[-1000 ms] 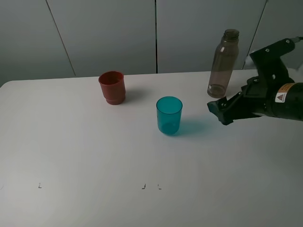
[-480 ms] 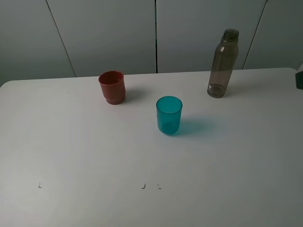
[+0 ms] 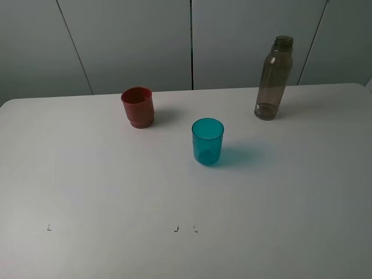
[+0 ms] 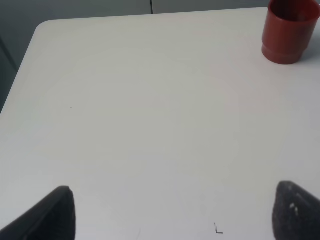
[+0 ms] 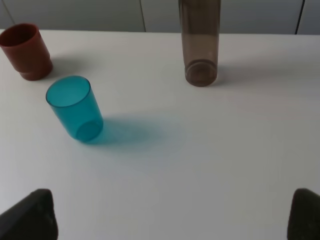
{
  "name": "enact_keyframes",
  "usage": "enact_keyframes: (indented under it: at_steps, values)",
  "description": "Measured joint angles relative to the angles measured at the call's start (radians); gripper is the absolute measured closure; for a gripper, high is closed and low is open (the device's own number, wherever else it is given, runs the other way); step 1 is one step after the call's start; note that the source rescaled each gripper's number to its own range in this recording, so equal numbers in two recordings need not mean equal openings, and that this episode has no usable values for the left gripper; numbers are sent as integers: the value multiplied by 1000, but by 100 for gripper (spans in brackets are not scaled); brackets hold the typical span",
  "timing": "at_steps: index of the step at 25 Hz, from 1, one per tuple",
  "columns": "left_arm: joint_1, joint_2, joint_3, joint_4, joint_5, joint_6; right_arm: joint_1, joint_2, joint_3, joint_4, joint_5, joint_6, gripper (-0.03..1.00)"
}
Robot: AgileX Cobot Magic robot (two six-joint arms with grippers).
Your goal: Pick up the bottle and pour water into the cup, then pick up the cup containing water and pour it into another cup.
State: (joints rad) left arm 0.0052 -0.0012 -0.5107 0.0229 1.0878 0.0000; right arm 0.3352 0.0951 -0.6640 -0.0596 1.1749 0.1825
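Note:
The smoky grey-brown bottle (image 3: 273, 78) stands upright at the back right of the white table (image 3: 116, 186). The teal cup (image 3: 207, 141) stands near the middle, and the red cup (image 3: 138, 107) is at the back left. Neither arm shows in the exterior high view. In the right wrist view the bottle (image 5: 200, 45), teal cup (image 5: 75, 107) and red cup (image 5: 25, 51) lie well ahead of my right gripper (image 5: 167, 215), which is open and empty. My left gripper (image 4: 175, 215) is open over bare table, far from the red cup (image 4: 289, 31).
Grey wall panels (image 3: 192, 40) rise right behind the table's back edge. Small black marks (image 3: 175, 229) sit on the table near the front. The table's rounded corner (image 4: 42, 27) shows in the left wrist view.
My right arm has pulled back to the right and left the exterior high view. The bottle and both cups have not moved.

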Motion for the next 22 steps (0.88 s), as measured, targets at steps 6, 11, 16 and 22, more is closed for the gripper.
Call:
enact_keyframes:
  at_steps: [6,11,16,22]
  values:
    - [0,0,0,0,0,0,0,-91,13,-2,37,-67,-3]
    - [0,0,0,0,0,0,0,-93,73,26,-13,-94,-3]
    - [0,0,0,0,0,0,0,-93,148,26,-54,-96,-3]
    - [0,0,0,0,0,0,0,-93,153,27,-75,-93,-3]
